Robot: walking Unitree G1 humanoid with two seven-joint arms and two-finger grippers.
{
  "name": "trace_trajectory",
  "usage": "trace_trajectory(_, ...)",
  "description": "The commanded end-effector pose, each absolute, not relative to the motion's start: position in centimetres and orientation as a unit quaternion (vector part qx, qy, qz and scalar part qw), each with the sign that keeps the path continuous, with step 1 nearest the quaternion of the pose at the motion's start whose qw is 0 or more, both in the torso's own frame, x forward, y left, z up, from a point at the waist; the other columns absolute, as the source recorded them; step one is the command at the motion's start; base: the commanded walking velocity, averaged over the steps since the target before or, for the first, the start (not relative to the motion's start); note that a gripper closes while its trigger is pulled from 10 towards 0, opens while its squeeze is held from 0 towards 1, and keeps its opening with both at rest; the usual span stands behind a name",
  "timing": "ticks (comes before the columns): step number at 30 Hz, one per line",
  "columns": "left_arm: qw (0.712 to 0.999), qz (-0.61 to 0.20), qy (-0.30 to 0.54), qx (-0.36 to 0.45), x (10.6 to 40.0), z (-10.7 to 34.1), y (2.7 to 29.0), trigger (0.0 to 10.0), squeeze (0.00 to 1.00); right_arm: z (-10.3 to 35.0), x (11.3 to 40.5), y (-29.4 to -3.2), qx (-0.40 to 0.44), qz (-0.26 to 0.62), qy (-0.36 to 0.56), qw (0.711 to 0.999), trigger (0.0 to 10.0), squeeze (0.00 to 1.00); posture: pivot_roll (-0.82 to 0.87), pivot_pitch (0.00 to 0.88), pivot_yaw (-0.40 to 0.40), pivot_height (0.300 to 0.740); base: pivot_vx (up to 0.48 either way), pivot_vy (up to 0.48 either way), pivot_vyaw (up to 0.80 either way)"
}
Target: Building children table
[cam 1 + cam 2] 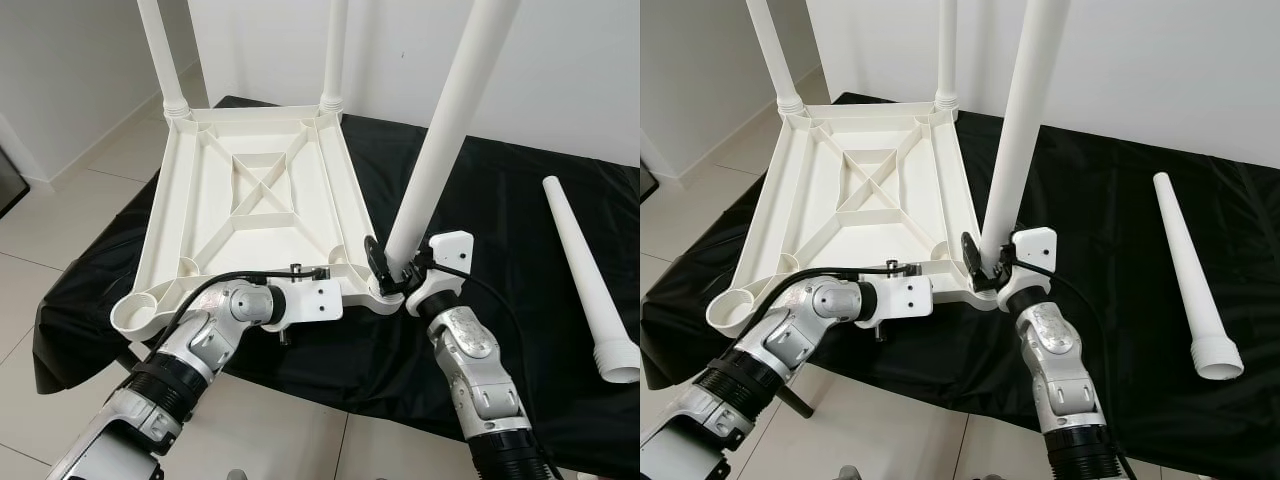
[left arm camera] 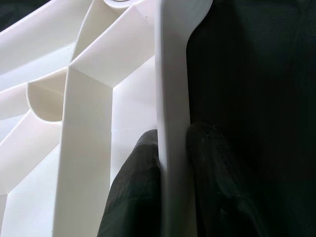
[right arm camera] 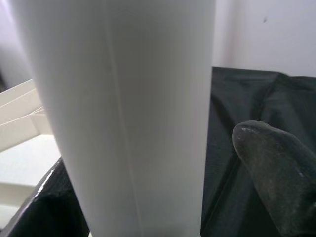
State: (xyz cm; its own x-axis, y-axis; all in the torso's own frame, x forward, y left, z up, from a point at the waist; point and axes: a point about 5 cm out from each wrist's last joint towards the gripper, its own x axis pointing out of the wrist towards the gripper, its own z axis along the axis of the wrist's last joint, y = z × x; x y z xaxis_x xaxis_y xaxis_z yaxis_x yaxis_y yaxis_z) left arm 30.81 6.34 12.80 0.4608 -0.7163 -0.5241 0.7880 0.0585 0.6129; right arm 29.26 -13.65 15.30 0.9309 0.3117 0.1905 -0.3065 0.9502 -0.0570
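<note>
Right gripper (image 1: 392, 270) is open around third white plastic leg (image 1: 440, 140) at near-right socket; left gripper (image 2: 173, 163) clamps upturned white ribbed tabletop's (image 1: 250, 190) rim. Two far legs seated; fourth leg (image 1: 585, 265) lies on black cloth (image 1: 500, 200).

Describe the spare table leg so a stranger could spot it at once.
Find the black cloth, then the white upturned tabletop on it. To the robot's right lies a white tapered leg, alone and flat, while the other legs stand upright in the tabletop.

A black cloth (image 1: 520, 200) lies over a table on pale floor tiles (image 1: 60, 220) beside white walls (image 1: 560, 60).
</note>
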Motion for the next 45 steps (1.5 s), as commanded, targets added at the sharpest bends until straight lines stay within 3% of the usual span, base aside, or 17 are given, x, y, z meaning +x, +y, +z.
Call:
trace_trajectory(1,0.71,-0.54,0.036,0.451,30.2,12.3,5.7,10.0,0.0,15.1,29.4,-13.8,-0.006,0.173,-0.088,0.981,10.0,0.0,-0.02,0.028,-0.014,0.74,0.0,0.0,0.0)
trace_trajectory(32,0.707,-0.542,0.035,0.453,30.1,12.3,5.6,10.0,0.0,15.4,30.2,-16.2,-0.036,0.371,-0.047,0.927,10.0,0.0,-0.02,0.026,-0.009,0.74,0.0,0.0,0.0)
trace_trajectory(45,0.705,-0.543,0.038,0.454,30.1,12.2,5.8,10.0,0.0,15.2,30.4,-16.7,-0.037,0.395,-0.036,0.917,10.0,0.0,-0.02,0.029,-0.008,0.74,0.0,0.0,0.0)
